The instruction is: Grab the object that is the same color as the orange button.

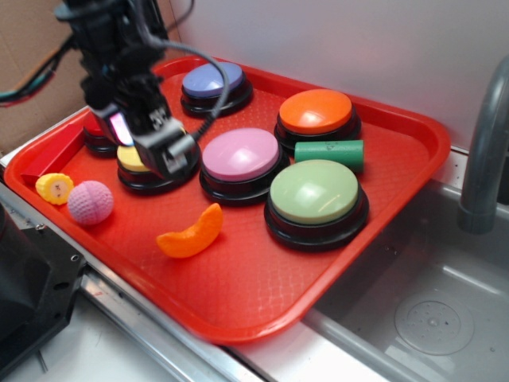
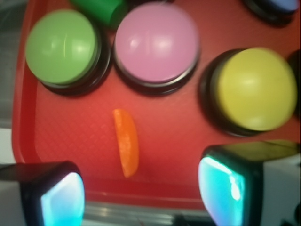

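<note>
The two glowing finger pads (image 2: 61, 200) fill the bottom of the wrist view, spread wide with nothing between them: the gripper (image 2: 141, 193) is released. The orange slice (image 2: 126, 142) lies on the red tray (image 2: 66, 141) just above the gap and left of its middle, below the pink button (image 2: 156, 41). In the exterior view the gripper (image 1: 159, 147) hangs at upper left over the yellow button (image 1: 131, 159), apart from the slice (image 1: 191, 233) at lower centre. The orange button (image 1: 316, 111) sits upper right. Likely risks: descending off-centre and nudging the smooth slice away, or a finger catching the yellow button's base.
</note>
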Tool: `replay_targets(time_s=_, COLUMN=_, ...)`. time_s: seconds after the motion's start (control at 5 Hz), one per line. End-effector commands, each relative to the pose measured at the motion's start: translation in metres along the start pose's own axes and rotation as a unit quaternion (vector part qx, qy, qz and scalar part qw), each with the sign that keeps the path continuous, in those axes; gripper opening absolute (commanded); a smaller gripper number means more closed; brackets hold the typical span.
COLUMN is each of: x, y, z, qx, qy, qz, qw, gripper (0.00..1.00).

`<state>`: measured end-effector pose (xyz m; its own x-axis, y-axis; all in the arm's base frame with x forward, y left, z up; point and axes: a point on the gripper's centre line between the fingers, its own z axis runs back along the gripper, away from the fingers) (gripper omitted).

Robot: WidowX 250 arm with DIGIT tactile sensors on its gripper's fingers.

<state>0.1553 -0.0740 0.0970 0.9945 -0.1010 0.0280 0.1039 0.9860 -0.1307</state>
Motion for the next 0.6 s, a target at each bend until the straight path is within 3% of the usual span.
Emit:
replay_targets(time_s=0.0, x=0.004, y=-0.021, z=-0.050, qx=-0.010, qy=0.015, qz=-0.030, qw=0.999, gripper=1.00)
replay_targets(time_s=0.2, x=0.002, y=-0.019, z=-0.073, qx=0.013, qy=0.034, qz=-0.026, qw=0.999, gripper=1.00)
replay_targets(time_s=0.4, x=0.001, y=-0.018, z=-0.085, qx=0.008, qy=0.031, qz=-0.011, qw=0.999, gripper=1.00)
